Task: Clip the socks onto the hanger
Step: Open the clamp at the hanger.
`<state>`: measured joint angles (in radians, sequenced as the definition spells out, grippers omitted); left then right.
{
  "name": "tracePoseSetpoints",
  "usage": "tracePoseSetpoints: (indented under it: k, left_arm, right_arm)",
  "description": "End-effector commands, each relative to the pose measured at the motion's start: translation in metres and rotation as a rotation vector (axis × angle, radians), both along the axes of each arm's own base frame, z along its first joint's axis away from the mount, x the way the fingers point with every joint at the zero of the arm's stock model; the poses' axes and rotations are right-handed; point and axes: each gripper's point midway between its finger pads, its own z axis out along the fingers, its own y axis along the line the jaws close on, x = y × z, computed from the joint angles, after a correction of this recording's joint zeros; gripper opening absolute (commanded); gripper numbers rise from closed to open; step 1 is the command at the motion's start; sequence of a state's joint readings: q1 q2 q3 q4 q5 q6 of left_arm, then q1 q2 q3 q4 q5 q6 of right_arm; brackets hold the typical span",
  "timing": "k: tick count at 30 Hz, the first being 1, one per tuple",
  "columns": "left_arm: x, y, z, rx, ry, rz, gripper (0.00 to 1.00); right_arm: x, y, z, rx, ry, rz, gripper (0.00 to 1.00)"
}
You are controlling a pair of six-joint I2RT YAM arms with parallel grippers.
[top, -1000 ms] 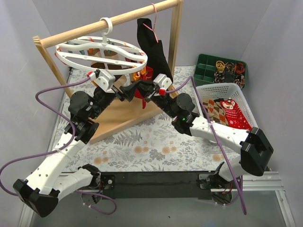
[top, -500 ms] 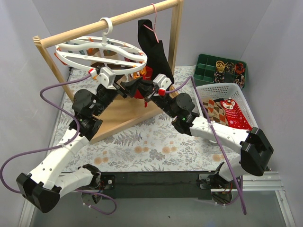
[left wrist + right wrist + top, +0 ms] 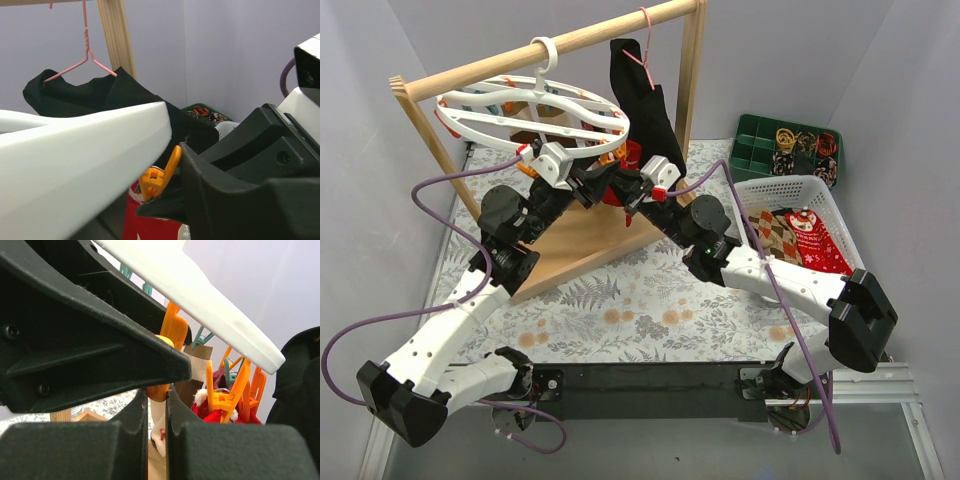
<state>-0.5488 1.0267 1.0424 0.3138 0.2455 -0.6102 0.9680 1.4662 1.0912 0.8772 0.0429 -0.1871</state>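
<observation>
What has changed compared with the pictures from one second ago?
The left gripper moved slightly toward the right gripper, closer under the hanger rim, and its arm swung inward. No taking hold or letting go is visible. The right gripper, the hanger and the socks in the basket stayed put.

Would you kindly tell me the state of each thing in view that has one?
hanger, hanging by its hook on the wooden rail.
red sock, held up at the hanger's rim beside an orange clip.
orange clip, hanging from the rim; open or shut unclear.
left gripper, at the clip; jaws unclear.
right gripper, nearly shut, seemingly on the red sock.
black garment, hanging on the pink wire hanger.
basket, holding more socks.
</observation>
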Motion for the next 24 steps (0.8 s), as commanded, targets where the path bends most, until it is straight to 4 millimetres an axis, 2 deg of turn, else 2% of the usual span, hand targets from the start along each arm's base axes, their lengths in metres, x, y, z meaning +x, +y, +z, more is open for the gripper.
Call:
tracePoseSetpoints:
  k: [1,6,10,12,13,14,15,17,18,20,24]
  left_arm:
    - [-0.006,0.007,0.028,-0.030,-0.063,0.018,0.33]
    - [-0.003,0.009,0.029,-0.044,-0.056,0.032,0.22]
    - [0.000,0.010,0.024,-0.054,-0.039,0.043,0.10]
    - [0.002,0.011,0.021,-0.061,-0.031,0.047,0.07]
    - [0.003,0.011,0.017,-0.066,-0.019,0.050,0.02]
    - [0.004,0.012,0.015,-0.070,-0.014,0.060,0.00]
    - [0.005,0.013,0.015,-0.077,-0.014,0.066,0.00]
    - [0.009,0.016,0.007,-0.088,0.009,0.087,0.00]
    - [0.010,0.017,0.005,-0.094,0.015,0.094,0.00]
    - [0.013,0.019,-0.002,-0.111,0.045,0.110,0.00]
    - [0.019,0.022,-0.015,-0.147,0.109,0.132,0.00]
  right_arm:
    - [-0.001,0.001,0.012,0.005,-0.011,0.006,0.01]
    - [-0.003,0.002,0.004,-0.013,0.006,0.017,0.01]
    - [-0.006,0.000,-0.001,-0.026,0.032,0.028,0.01]
    - [-0.009,-0.003,-0.002,-0.037,0.052,0.033,0.08]
    - [-0.009,-0.004,-0.004,-0.045,0.062,0.034,0.17]
    - [-0.012,-0.007,-0.004,-0.049,0.070,0.036,0.20]
    - [-0.013,-0.007,-0.010,-0.069,0.095,0.040,0.22]
    - [-0.019,-0.013,-0.011,-0.080,0.118,0.053,0.30]
    - [-0.021,-0.013,-0.024,-0.113,0.172,0.060,0.33]
    - [-0.028,-0.020,-0.023,-0.127,0.205,0.072,0.43]
    - [-0.038,-0.036,-0.047,-0.198,0.338,0.064,0.54]
